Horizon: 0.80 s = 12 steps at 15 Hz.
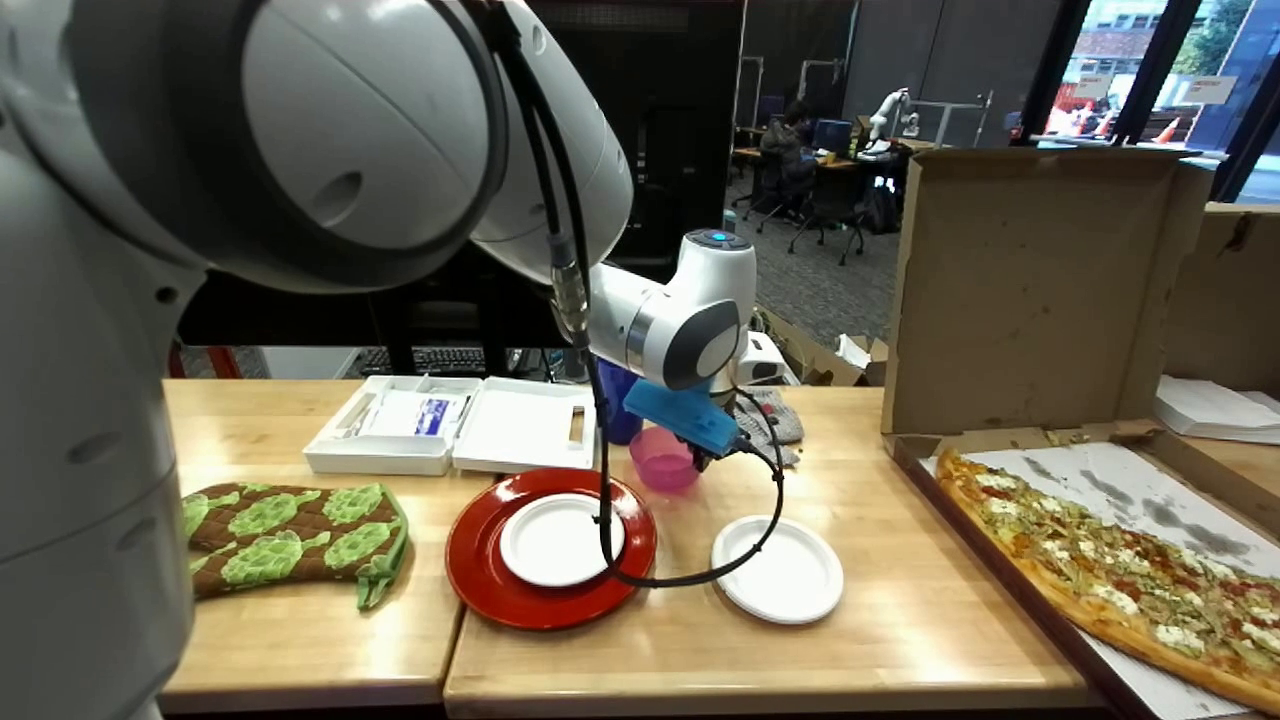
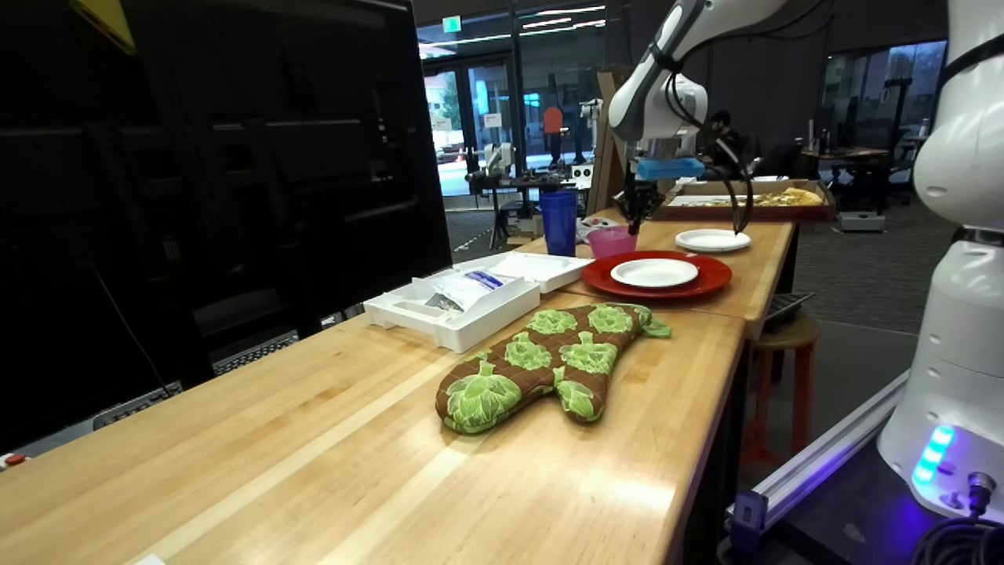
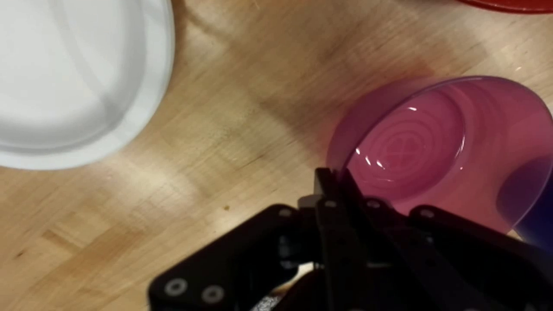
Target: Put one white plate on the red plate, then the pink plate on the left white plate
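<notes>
The pink plate, a see-through bowl-like dish point(image 3: 406, 147), appears to stand on the table beside the red plate point(image 1: 476, 552). My gripper point(image 3: 339, 175) is shut on its near rim, one finger inside the wall and one outside, as the wrist view shows. In both exterior views the gripper point(image 2: 634, 229) reaches down at the dish's edge. One white plate point(image 1: 545, 540) lies on the red plate, inside its rim. Another white plate point(image 1: 785, 582) of the same look lies on the bare wood, apart from the dish; it fills the upper left of the wrist view.
A blue cup point(image 2: 558, 224) stands close against the pink dish. Near the red plate are an open white box point(image 1: 385, 455) and a brown-green oven mitt point(image 2: 549, 353). An open pizza box point(image 1: 1040, 300) stands at one side. The arm's black cable point(image 1: 700, 578) loops over the plates.
</notes>
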Motion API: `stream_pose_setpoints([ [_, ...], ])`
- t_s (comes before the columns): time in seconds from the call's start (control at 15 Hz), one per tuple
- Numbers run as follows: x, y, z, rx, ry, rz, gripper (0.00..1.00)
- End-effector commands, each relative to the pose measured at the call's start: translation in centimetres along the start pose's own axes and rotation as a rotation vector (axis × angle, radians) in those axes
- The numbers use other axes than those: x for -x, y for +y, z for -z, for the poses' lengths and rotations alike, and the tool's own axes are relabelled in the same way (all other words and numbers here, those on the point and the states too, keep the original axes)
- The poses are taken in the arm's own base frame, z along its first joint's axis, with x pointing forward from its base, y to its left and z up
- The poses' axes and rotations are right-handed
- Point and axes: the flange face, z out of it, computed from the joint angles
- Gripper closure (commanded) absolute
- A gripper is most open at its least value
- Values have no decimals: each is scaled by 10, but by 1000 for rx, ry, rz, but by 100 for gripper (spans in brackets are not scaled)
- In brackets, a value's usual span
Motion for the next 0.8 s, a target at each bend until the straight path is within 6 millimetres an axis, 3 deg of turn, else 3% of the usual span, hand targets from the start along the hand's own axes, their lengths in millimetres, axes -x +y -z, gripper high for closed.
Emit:
stream_pose_setpoints([
  [0.0,9,5,10,11,-24,22,99],
  [0.73,18,8,26,40,-16,47,99],
])
